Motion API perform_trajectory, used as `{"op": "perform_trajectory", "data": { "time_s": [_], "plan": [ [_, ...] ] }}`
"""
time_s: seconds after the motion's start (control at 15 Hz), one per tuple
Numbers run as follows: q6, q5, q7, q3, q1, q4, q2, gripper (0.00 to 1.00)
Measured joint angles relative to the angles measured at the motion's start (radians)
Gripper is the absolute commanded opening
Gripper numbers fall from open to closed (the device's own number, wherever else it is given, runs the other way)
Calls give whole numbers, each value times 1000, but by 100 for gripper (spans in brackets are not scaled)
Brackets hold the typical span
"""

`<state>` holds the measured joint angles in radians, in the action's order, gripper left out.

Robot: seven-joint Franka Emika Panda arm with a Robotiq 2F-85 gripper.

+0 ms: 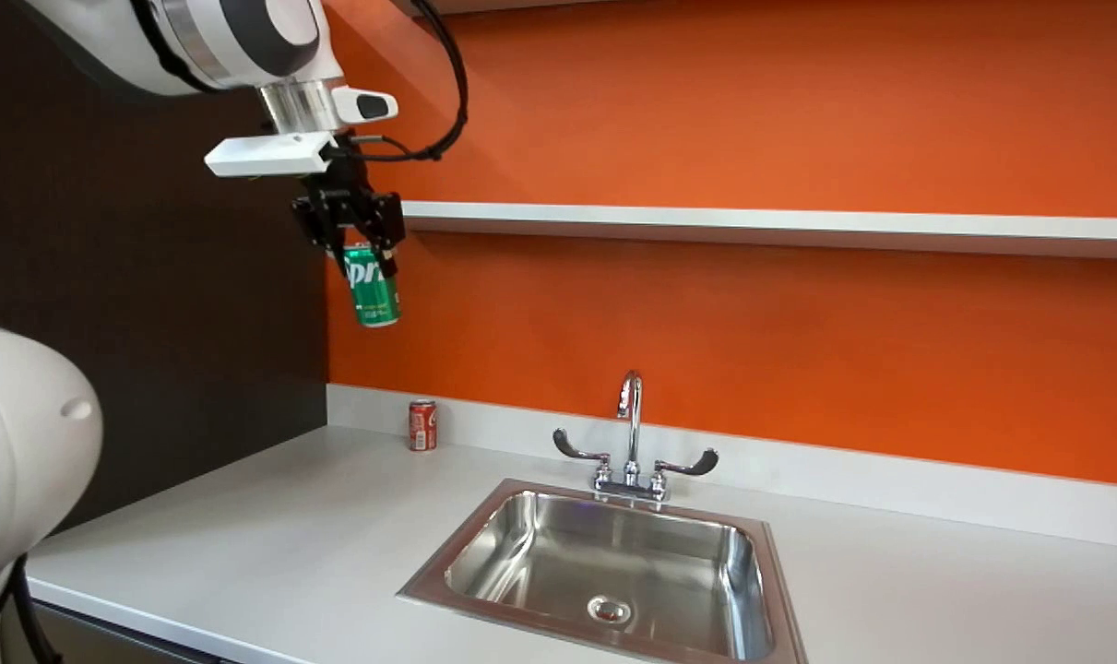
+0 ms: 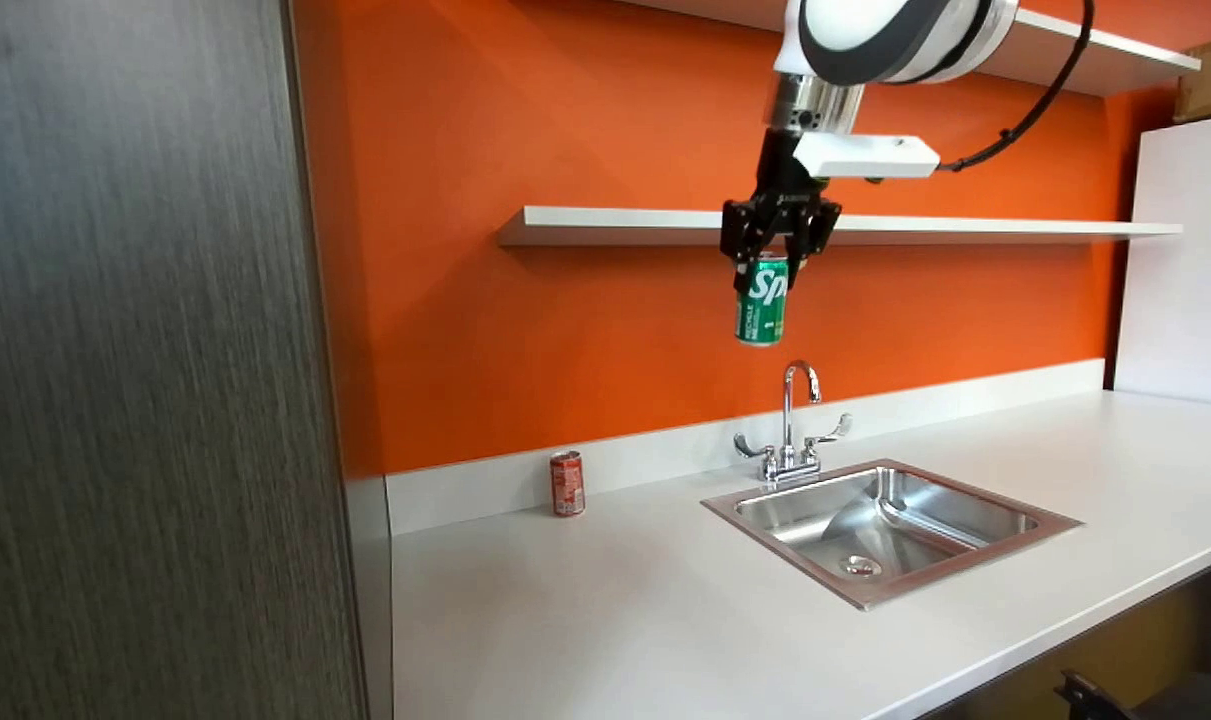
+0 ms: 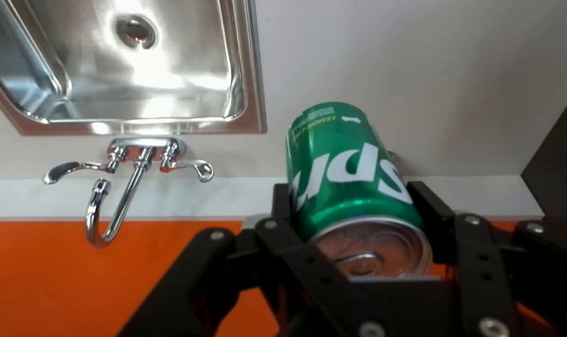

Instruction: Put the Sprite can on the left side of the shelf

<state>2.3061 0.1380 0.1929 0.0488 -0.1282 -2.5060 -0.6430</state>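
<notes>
An orange wall (image 1: pixel 798 369) rises behind a white worktop (image 1: pixel 244 526). High above that worktop, the fingers (image 3: pixel 428 215) press on both sides of the Sprite can (image 1: pixel 374 295), near its ring-pull end; the base hangs free, presumably so that it can land first. The can is in mid-air, leaning slightly in an exterior view, and sits lower than the white shelf (image 2: pixel 615 226) in both exterior views. I take this to be the carrying step: the can probably has to rise past the shelf's front edge before it goes in over the left end, or its base could knock that edge. Farther out, a red can (image 1: pixel 422 425) stands upright near the wall, likely out of the lift's way. Well apart from it, a tap (image 1: pixel 633 424) stands behind the sink (image 1: pixel 604 563), presumably so its spout can fill it.
</notes>
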Motion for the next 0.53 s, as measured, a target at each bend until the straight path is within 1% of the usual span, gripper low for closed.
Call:
{"op": "perform_trajectory", "data": {
  "time_s": [0.27, 0.53],
  "plan": [
    [-20, 0, -16, 16, 1, 88, -37, 38],
    [-58, 0, -21, 23, 7, 203, -39, 38]
  ]
}}
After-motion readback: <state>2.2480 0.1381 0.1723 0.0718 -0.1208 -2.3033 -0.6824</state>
